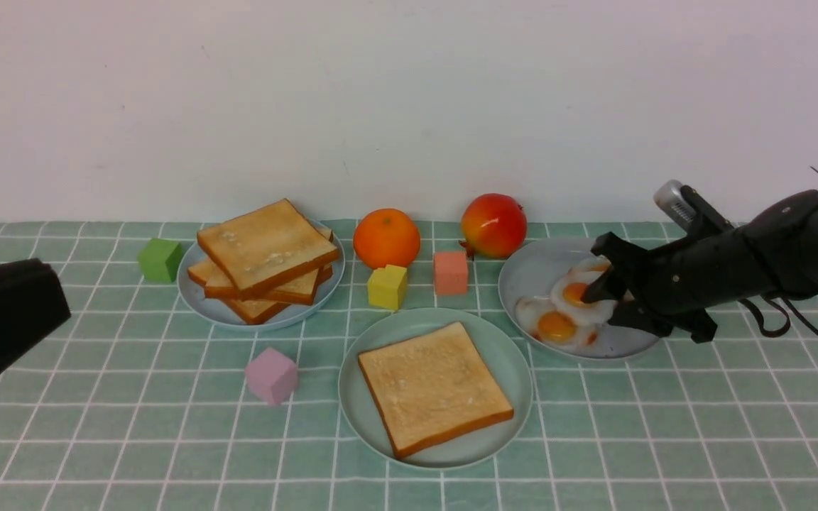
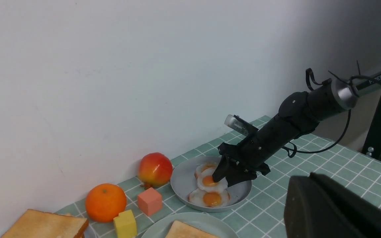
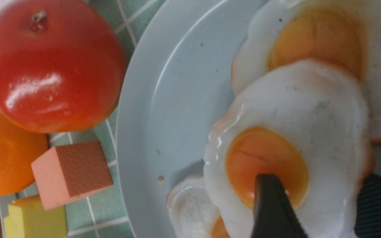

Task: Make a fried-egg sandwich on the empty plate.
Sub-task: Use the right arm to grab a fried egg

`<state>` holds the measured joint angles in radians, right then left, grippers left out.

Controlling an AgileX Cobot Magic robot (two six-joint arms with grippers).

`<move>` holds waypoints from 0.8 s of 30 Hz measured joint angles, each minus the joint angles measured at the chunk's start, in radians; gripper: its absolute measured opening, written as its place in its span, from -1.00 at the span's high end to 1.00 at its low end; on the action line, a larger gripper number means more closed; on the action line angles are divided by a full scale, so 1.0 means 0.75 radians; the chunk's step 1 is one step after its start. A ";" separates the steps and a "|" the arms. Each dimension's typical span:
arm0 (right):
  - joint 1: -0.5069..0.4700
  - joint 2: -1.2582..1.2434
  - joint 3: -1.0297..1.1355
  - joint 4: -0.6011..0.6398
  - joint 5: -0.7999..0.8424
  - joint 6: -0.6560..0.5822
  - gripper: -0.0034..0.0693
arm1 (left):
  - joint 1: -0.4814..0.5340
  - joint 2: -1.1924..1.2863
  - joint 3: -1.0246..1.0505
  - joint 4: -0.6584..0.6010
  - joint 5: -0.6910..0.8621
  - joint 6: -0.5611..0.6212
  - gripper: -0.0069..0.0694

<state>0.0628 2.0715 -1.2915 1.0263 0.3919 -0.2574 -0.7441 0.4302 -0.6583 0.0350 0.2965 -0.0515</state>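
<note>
Toast (image 1: 434,387) was seen on the empty plate (image 1: 505,348), left of the right gripper (image 1: 604,306), whose jaws were held spread, ungrasping, astride the top fried egg (image 1: 574,292).

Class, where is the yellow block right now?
In the front view the yellow block sits mid-table, just in front of the orange, left of the salmon cube and behind the mint-green plate.

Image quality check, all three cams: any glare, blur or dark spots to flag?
Front view: even soft light, sharp throughout, faint shadows under the toast stack. Left wrist view: wall darkens behind the right arm; left gripper is a dark featureless mass up close. Right wrist view: very close, soft focus; white glare patch on the red fruit, fried egg slightly hazy.
</note>
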 joint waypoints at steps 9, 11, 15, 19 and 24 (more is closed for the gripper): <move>-0.001 0.007 -0.001 0.009 -0.011 -0.003 0.24 | 0.000 0.000 0.000 0.000 0.000 0.000 0.85; -0.003 0.010 -0.001 0.011 -0.013 -0.003 0.49 | 0.000 0.000 0.000 0.000 0.000 0.000 0.85; -0.003 0.009 -0.003 0.019 -0.013 -0.003 0.56 | 0.000 0.000 0.000 0.000 0.000 0.000 0.85; -0.003 -0.038 -0.003 0.014 0.021 -0.042 0.62 | 0.000 0.000 0.000 0.000 0.019 0.000 0.85; -0.003 -0.167 0.003 -0.002 0.092 -0.117 0.68 | 0.000 0.000 0.000 0.000 0.077 0.000 0.84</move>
<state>0.0608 1.9463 -1.2896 1.0250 0.4608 -0.3449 -0.7441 0.4302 -0.6583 0.0350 0.3542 -0.0515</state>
